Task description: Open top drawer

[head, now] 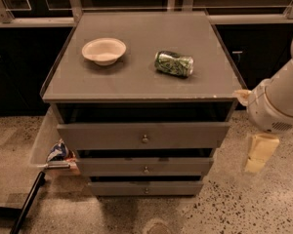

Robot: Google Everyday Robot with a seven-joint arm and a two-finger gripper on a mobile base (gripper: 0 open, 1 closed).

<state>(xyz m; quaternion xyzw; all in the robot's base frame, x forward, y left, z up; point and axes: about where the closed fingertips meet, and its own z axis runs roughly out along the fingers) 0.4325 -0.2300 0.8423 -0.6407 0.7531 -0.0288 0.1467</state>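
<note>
The top drawer (112,134) is the tallest grey front of the grey cabinet, with a small round metal knob (145,139) at its centre. It stands a little way out, with a dark gap between it and the cabinet top. Two shorter grey drawers (176,166) sit below it, each also slightly out. My gripper (257,154), cream-coloured, hangs off the white arm (278,104) to the right of the cabinet, level with the top drawer's front. It is apart from the drawer and well right of the knob.
A white bowl (104,50) and a crushed green can (173,64) lie on the cabinet top (136,84). A clear bin (41,140) with packets stands on the floor at the left, beside a black pole (27,204). Dark cabinets (19,62) run behind.
</note>
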